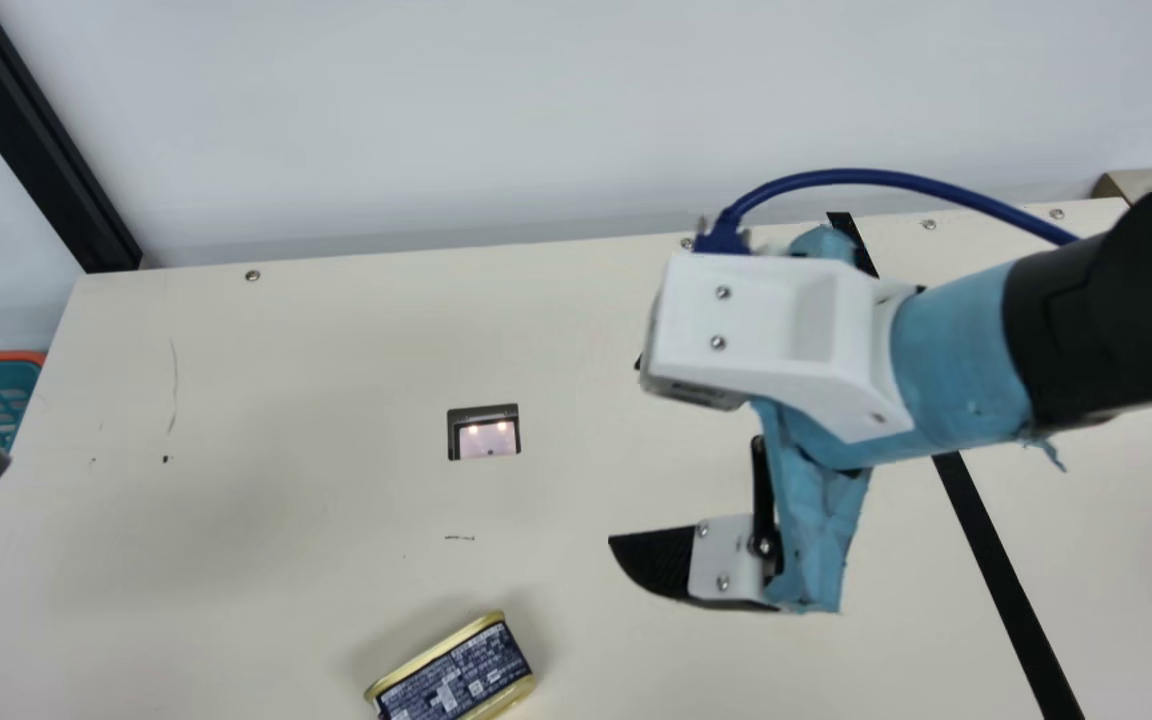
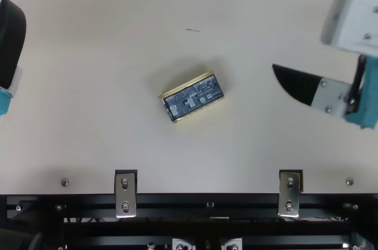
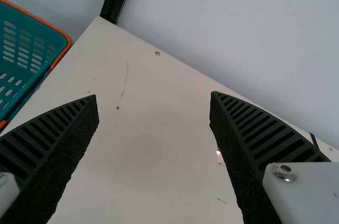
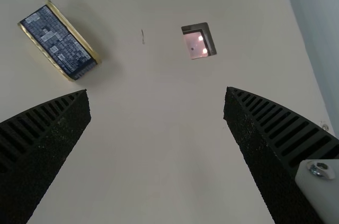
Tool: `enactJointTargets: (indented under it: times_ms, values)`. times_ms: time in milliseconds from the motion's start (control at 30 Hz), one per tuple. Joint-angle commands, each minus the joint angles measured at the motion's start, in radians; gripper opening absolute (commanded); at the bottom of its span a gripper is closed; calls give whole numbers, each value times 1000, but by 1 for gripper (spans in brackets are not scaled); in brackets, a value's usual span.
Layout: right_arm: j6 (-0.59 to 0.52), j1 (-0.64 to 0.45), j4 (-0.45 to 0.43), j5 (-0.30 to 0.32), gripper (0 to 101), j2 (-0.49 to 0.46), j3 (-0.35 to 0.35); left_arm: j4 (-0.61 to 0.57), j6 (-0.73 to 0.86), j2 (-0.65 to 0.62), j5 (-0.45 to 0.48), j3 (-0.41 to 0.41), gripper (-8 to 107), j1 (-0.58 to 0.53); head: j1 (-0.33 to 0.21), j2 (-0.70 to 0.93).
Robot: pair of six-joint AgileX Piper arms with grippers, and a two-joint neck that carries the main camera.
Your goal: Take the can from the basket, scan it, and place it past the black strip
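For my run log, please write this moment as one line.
can on table, not past black strip | left tool open, empty | right tool open, empty | scanner window lit

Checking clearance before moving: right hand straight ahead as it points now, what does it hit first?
Likely bare table: the right hand seems to aim between the can and the scanner window. Downward tilt is hard to judge; if shallow, it may pass between them.
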Motion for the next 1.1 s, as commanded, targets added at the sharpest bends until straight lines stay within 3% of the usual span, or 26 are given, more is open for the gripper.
enactJointTargets:
  times_ms: [0, 667, 1067]
  values:
    - [7, 37, -9, 4, 101, 6, -6, 0, 0, 0, 0, 0, 90, 0, -6, -2]
    - [80, 336, -178, 42, 101, 198, -132, 0, 0, 0, 0, 0, 90, 0, -6, -2]
    - [86, 471, -230, 128, 101, 332, -246, 0, 0, 0, 0, 0, 90, 0, -6, -2]
